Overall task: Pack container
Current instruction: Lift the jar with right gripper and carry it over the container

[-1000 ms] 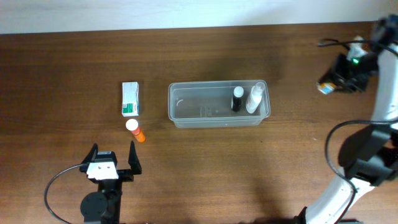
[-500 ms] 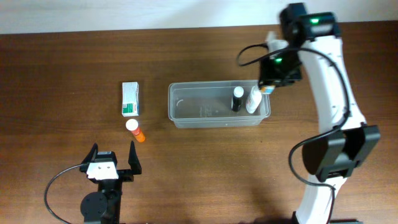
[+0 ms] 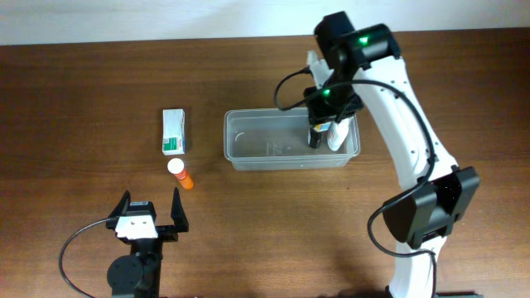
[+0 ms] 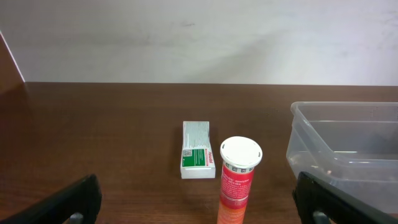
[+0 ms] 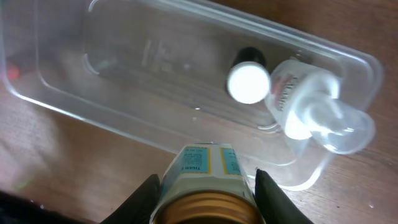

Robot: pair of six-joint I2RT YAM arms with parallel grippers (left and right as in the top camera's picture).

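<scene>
The clear plastic container stands mid-table. A black bottle with a white cap and a clear white bottle stand in its right end. My right gripper hovers over that end, shut on a jar with a gold lid and a blue-yellow label. The right wrist view shows the container, the black bottle and the clear bottle below the jar. My left gripper is open and empty at the front left.
A green-white box lies left of the container, and an orange tube with a white cap is just in front of it. The left wrist view shows the tube upright between the open fingers, the box behind it, and the container to the right.
My right arm has swung in from the far right edge to above the container's right end, carrying the jar. The left arm has not moved.
</scene>
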